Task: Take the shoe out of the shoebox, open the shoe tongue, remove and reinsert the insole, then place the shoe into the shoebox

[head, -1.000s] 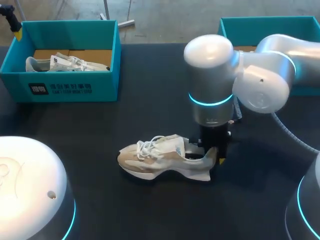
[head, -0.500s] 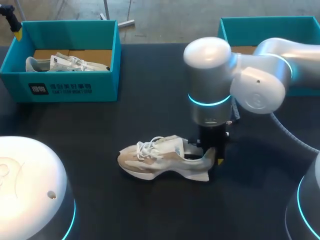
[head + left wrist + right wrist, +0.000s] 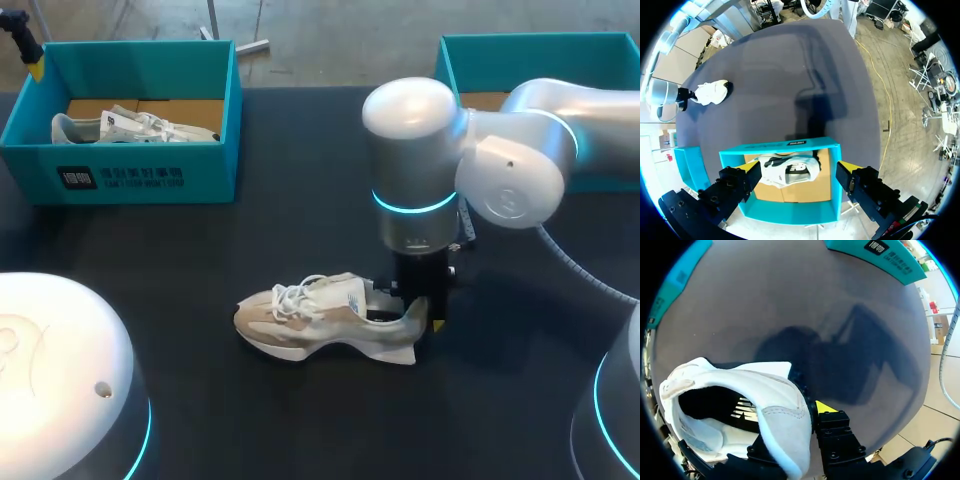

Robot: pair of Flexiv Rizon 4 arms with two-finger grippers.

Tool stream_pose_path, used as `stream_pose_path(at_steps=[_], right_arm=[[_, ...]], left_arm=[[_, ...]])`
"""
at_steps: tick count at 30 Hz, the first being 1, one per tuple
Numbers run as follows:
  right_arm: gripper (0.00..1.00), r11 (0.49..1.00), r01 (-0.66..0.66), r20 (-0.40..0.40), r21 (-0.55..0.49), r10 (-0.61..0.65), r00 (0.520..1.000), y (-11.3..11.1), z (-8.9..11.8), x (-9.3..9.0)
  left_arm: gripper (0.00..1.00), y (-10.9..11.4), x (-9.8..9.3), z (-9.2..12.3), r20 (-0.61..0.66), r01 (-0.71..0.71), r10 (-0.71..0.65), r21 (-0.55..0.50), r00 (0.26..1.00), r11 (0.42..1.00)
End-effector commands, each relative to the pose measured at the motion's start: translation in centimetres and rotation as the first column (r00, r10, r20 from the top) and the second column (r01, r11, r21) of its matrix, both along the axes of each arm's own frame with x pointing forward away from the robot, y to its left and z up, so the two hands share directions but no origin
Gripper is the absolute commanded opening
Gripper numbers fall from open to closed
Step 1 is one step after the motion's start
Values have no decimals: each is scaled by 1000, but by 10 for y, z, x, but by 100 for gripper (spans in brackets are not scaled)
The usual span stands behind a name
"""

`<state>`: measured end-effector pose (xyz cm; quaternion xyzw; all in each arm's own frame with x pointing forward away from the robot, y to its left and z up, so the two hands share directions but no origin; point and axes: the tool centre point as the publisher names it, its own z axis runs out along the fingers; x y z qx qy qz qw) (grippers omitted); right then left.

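A beige and white shoe lies on its sole on the dark table, toe toward the left. My right gripper stands upright over its heel, shut on the heel collar. In the right wrist view the shoe has its heel wall between the fingers, one yellow tip outside and the other inside the opening. My left gripper hangs open high above the left teal shoebox, well away from the shoe.
The left shoebox at the back left holds a second white shoe. Another teal box stands at the back right, partly behind my right arm. Bare table lies between the boxes and the shoe.
My right arm has shifted slightly to the left, dragging the shoe's heel a little with it. The left gripper has stayed open and still.
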<state>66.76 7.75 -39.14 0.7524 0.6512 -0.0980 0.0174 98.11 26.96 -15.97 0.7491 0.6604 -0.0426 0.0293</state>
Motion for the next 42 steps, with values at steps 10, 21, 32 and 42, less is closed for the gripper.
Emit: stream_pose_path(at_steps=[10, 21, 32, 42], right_arm=[[93, 1000, -18, 23, 10, 18, 1000, 12, 9, -4], [100, 995, -56, 94, 86, 48, 994, 12, 43, -11], [100, 942, -238, 174, 235, 200, 964, -16, 75, -11], [100, 825, -394, 195, 406, 343, 919, -30, 93, -8]], left_arm=[[100, 0, 0, 0, 1, 0, 0, 2, 1000, 1000], [100, 0, 0, 0, 1, 0, 0, 2, 1000, 1000], [100, 0, 0, 0, 1, 0, 0, 2, 1000, 1000], [100, 0, 0, 0, 1, 0, 0, 2, 1000, 1000]])
